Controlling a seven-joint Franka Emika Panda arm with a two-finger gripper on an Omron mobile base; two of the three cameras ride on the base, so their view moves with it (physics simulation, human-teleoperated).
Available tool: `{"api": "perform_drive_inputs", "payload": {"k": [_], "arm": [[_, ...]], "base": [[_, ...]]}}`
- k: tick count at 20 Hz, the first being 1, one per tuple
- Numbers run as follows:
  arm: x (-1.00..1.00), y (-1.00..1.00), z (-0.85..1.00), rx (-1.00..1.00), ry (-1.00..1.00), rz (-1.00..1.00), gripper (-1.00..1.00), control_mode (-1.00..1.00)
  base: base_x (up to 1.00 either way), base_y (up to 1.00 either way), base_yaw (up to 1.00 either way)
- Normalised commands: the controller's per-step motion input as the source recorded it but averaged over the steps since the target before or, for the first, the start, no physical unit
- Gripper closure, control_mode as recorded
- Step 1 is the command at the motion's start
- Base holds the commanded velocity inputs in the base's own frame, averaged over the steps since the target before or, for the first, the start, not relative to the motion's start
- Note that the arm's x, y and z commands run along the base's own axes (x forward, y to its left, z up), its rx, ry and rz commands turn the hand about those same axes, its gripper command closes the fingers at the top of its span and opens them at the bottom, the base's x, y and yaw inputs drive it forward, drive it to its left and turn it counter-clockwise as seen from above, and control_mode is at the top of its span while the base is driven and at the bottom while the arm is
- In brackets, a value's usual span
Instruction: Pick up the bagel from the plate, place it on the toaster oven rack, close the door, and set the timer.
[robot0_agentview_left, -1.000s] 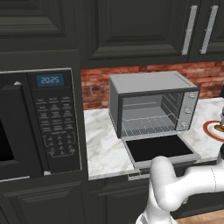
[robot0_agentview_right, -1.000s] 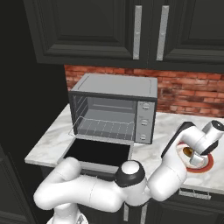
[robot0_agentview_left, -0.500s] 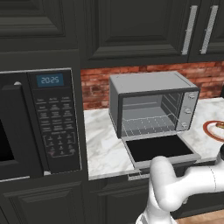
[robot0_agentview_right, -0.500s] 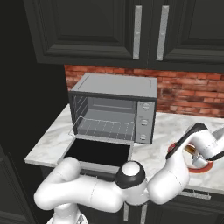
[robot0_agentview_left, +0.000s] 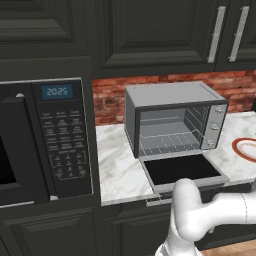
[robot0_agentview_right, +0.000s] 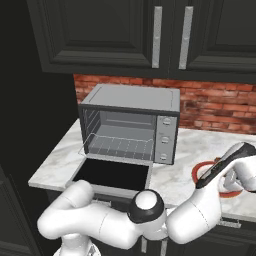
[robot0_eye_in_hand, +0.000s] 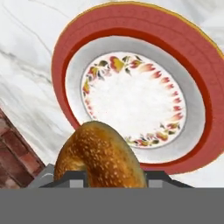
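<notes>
The bagel (robot0_eye_in_hand: 101, 156) is seen clamped between the gripper's (robot0_eye_in_hand: 113, 177) two dark fingertips (robot0_eye_in_hand: 70, 178), held up off the plate (robot0_eye_in_hand: 70, 39), whose flowered white centre and red rim are spread out beyond the fingers. In the right base view the white arm (robot0_agentview_right: 200, 210) is stretched low across the marble counter (robot0_agentview_right: 185, 165), its hand (robot0_agentview_right: 239, 159) poised over the plate's rim (robot0_agentview_right: 200, 172). The toaster oven (robot0_agentview_right: 131, 123) is shown well away from the fingers, its door (robot0_agentview_right: 112, 174) dropped open and its rack (robot0_agentview_right: 120, 147) bare. Compared with a second ago, the jaws have been drawn in from wide apart onto the bagel.
</notes>
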Motion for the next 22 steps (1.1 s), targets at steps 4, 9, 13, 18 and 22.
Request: {"api": "perform_drive_inputs", "payload": {"k": [4,9,13,18,22], "arm": [[-0.65,0.68,0.85,0.01,-0.16,0.02,1.00,-1.00],[-0.82,0.94,0.65,0.00,-0.16,0.09,1.00,-1.00],[-0.88,1.00,0.39,-0.01,-0.14,0.15,1.00,-1.00],[-0.73,1.00,0.29,-0.02,-0.11,0.19,1.00,-1.00],[-0.52,1.00,0.36,0.00,-0.10,0.22,1.00,-1.00]], "base": [[0.00,0.00,0.00],[0.00,0.00,0.00],[0.00,0.00,0.00],[0.00,0.00,0.00],[0.00,0.00,0.00]]}}
